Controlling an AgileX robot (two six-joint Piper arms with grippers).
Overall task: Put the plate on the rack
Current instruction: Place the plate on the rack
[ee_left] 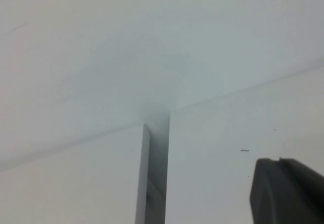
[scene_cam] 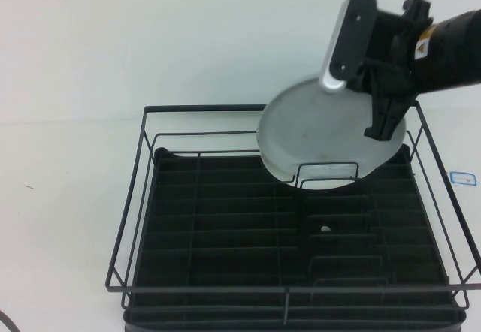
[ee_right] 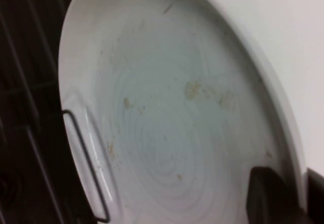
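My right gripper (scene_cam: 383, 118) is shut on the rim of the plate (scene_cam: 323, 133), a round pale grey-white plate with faint rings and brownish specks. It holds the plate tilted over the back right part of the rack (scene_cam: 225, 227). The plate's lower edge sits behind an upright wire divider (scene_cam: 327, 168). In the right wrist view the gripper (ee_right: 298, 196) has one finger on each side of the plate's (ee_right: 167, 112) rim, and a wire loop (ee_right: 86, 153) crosses the plate's edge with the rack (ee_right: 25, 107) beside it. My left gripper (ee_left: 286, 188) shows only in its wrist view, over bare white table.
The rack stands on a white table (scene_cam: 68, 159). A small white speck (scene_cam: 325, 229) lies on the rack's slatted base. A small blue-edged label (scene_cam: 462, 177) lies on the table right of the rack. A dark cable (scene_cam: 6, 321) shows at the front left corner.
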